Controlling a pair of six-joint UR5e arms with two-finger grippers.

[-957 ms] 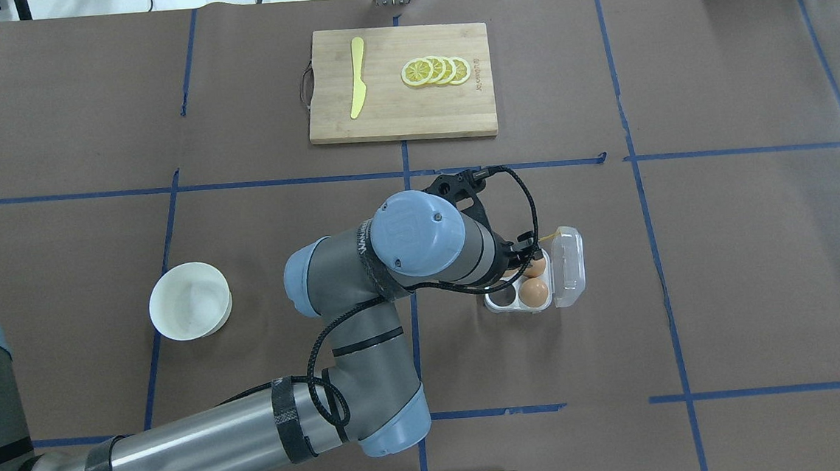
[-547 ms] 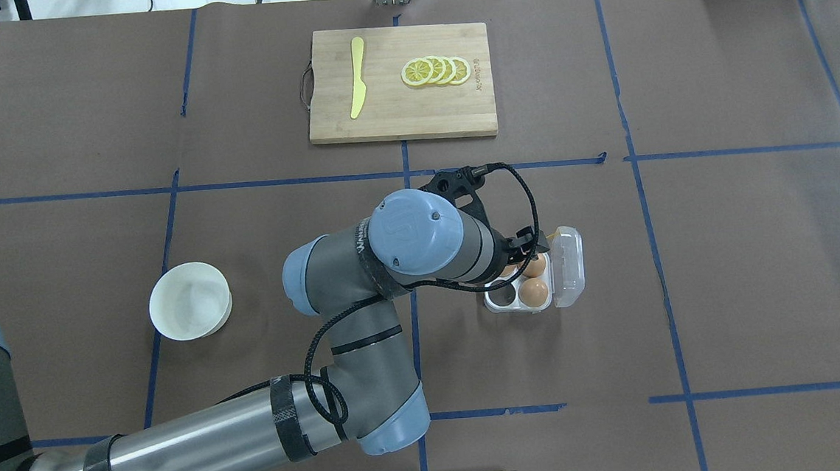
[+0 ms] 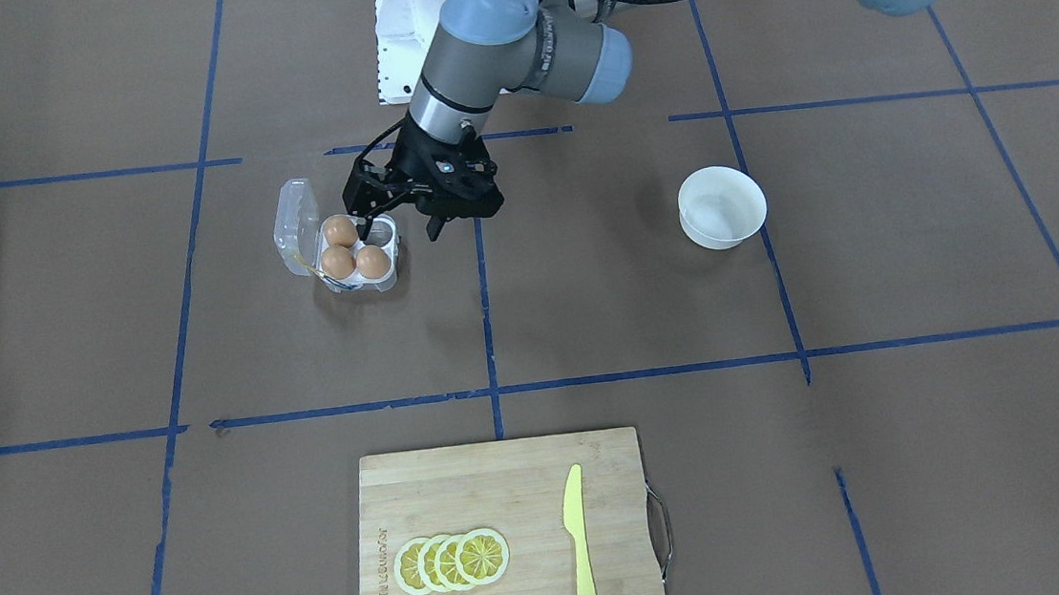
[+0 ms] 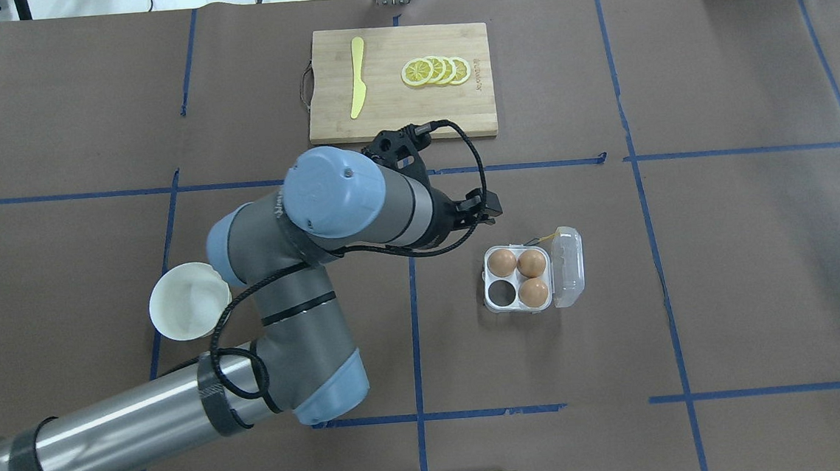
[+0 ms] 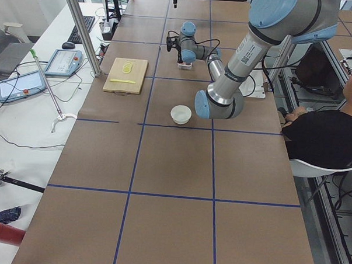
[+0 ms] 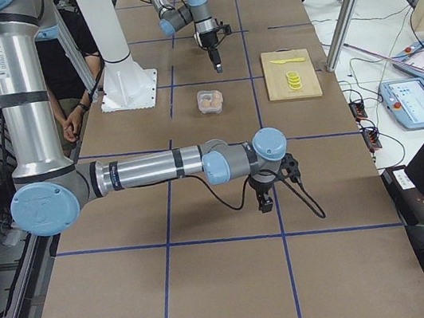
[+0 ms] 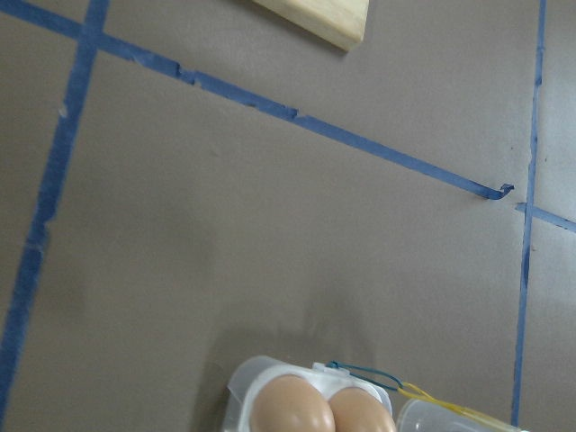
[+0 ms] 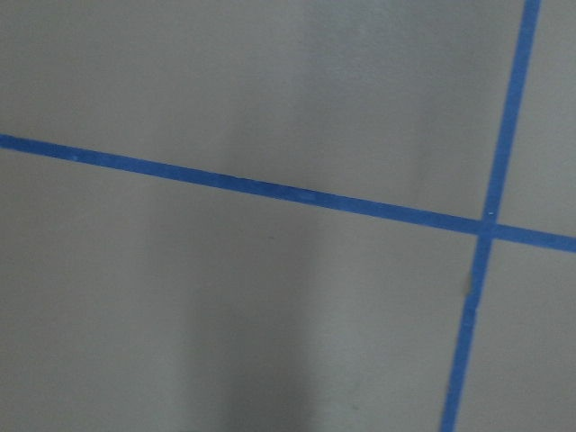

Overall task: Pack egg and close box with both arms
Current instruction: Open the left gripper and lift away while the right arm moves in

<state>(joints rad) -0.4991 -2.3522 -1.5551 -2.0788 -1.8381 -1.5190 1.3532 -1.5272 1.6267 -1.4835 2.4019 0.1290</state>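
Note:
The clear egg box (image 4: 492, 278) lies open right of the table's middle, its lid (image 4: 570, 265) folded out to the right. Three tan eggs sit in it: one (image 4: 502, 261) far left, one (image 4: 531, 262) far right, one (image 4: 534, 292) near right. The near-left cell (image 4: 501, 294) is empty. My left gripper (image 3: 398, 237) hangs open and empty just beside the box (image 3: 389, 279), toward the table's middle. The box's top edge and two eggs (image 7: 290, 409) show in the left wrist view. My right gripper (image 6: 265, 199) points down over bare table far to the right; it is empty, but I cannot tell whether it is open.
A white bowl (image 4: 189, 301) stands left of the left arm's elbow. A wooden cutting board (image 4: 402, 111) at the far middle carries a yellow knife (image 4: 357, 77) and lemon slices (image 4: 436, 70). Blue tape lines cross the brown table cover.
My left arm has pulled back from above the box, to the left and away from me. The far-left cell, covered before, now shows a third egg.

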